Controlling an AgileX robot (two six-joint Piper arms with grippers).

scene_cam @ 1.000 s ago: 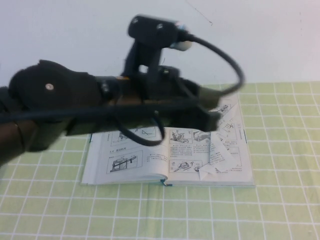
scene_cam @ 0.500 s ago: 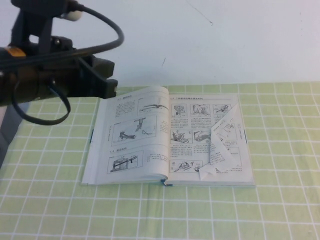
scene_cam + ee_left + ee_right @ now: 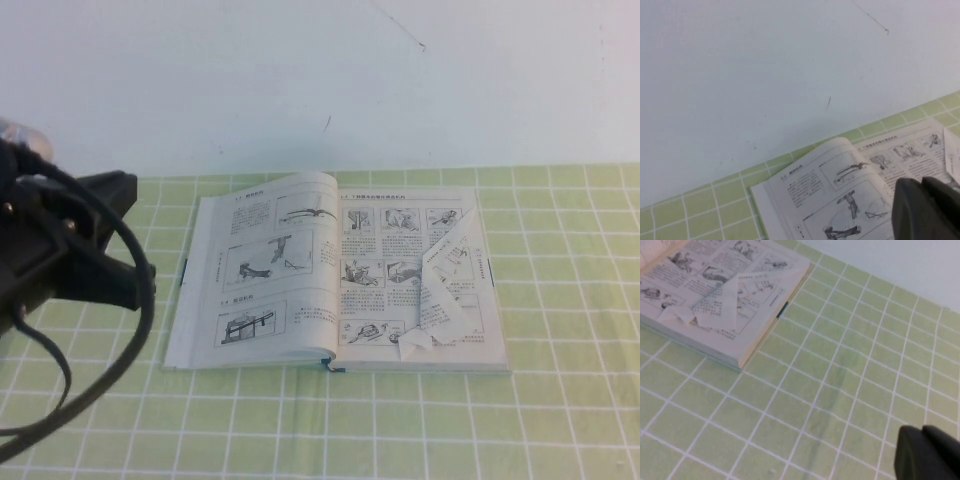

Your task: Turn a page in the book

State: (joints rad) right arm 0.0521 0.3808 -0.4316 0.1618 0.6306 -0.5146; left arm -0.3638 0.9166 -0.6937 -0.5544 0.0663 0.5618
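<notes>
At centre of the high view: the book (image 3: 335, 275) is lying open and flat on the green checked tablecloth (image 3: 420, 430), its spine running from upper to lower frame.
Left-hand leaf: lying bowed near the spine, drawings facing up, nothing touching it.
Page at risk: a page (image 3: 450, 290) on the right half is sitting folded and crumpled, its corner doubled over toward the lower right of the book; same fold showing in the right wrist view (image 3: 735, 295).
Left gripper: (image 3: 100, 235) is hanging at the far left edge of the high view, beside the book's left border and apart from it; its dark tip (image 3: 927, 210) is showing low right in the left wrist view, fingers looking pressed together, pinching nothing.
Right gripper: (image 3: 930, 452) is out of the high view; in its wrist view it is sitting over bare cloth, well apart from the book, fingers closed and empty.
Task status (judgement): the turn is looking finished or nearly so, with both arms clear of the paper.
Risk 1: the creased page is likely springing or tearing further if a finger catches its raised fold.
Risk 2: the bowed left leaf is possibly flopping back over the spine, undoing the turn.
Risk 3: the left arm's cable (image 3: 100, 330), looping at lower left, is possibly snagging the cover edge if the arm is swinging back over the book.
</notes>
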